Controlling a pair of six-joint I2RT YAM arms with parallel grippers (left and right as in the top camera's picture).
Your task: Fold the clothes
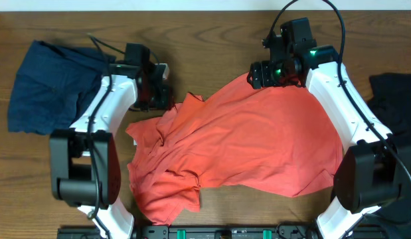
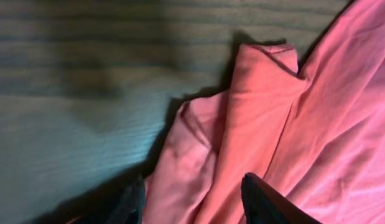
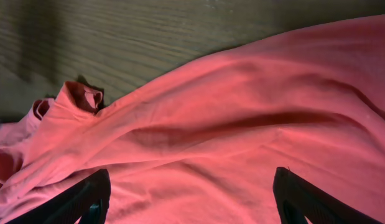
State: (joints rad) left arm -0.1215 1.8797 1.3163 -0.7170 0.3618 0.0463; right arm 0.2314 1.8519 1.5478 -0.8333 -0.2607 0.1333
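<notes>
From overhead, the shirt (image 1: 251, 146) lies rumpled across the middle of the worktop (image 1: 205, 33). Most of it is toward the right, with a bunched lobe at the near left. A navy garment (image 1: 49, 86) sits at the far left, apart from the shirt, and the left arm (image 1: 102, 109) crosses its right edge. A black garment (image 1: 398, 99) lies at the right edge, partly behind the right arm (image 1: 351, 99). Only this view shows these two garments.

The overhead view puts the left wrist at the shirt's upper-left edge and the right wrist at its top edge. The wrist housings cover the tips there, so the finger state cannot be told from this view.

The wrist views show it. The left fingers (image 2: 267, 202) are spread, their dark tips at the bottom of the frame on either side of a strip of shirt cloth, not pinching it. Whether they touch the cloth cannot be told. Beyond them a folded corner of the shirt stands up and throws a shadow on the bare wood.

The right fingers (image 3: 304, 199) are spread wide over a smoother stretch of the shirt, which has one long crease. Nothing is pinched between them. A small rolled fold shows at the left of that view, beside bare worktop.
</notes>
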